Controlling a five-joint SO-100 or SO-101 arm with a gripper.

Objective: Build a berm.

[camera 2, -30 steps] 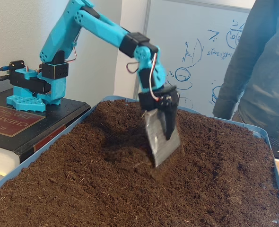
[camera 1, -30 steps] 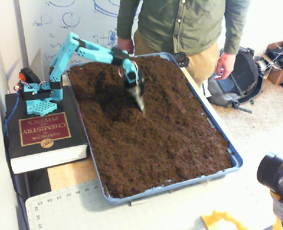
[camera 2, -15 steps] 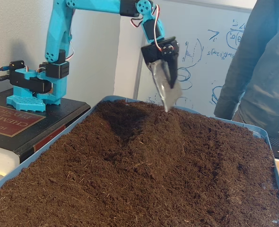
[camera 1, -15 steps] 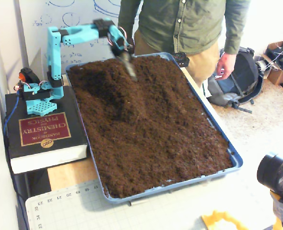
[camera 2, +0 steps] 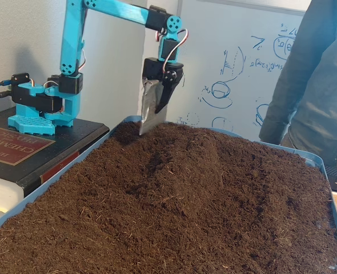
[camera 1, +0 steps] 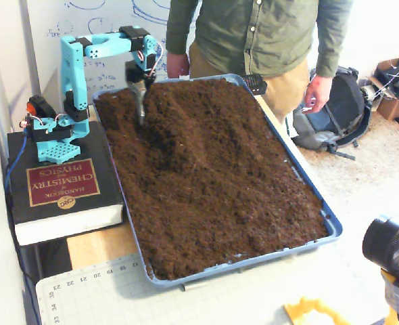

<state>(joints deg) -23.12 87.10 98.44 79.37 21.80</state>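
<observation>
Between scoops: gripper (camera 2: 148,117) carries a grey blade, whether its jaws pinch it or it is fixed I cannot tell, tip hanging just above soil; berm (camera 2: 214,151) rises just right of the blade in this view, so next comes plunging and dragging soil toward it.

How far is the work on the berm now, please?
Done: a low ridge of loose dark brown soil already runs along the blue tray. In hand: the turquoise arm's gripper hangs its grey blade above the far corner. Left: most soil lies flat.
</observation>
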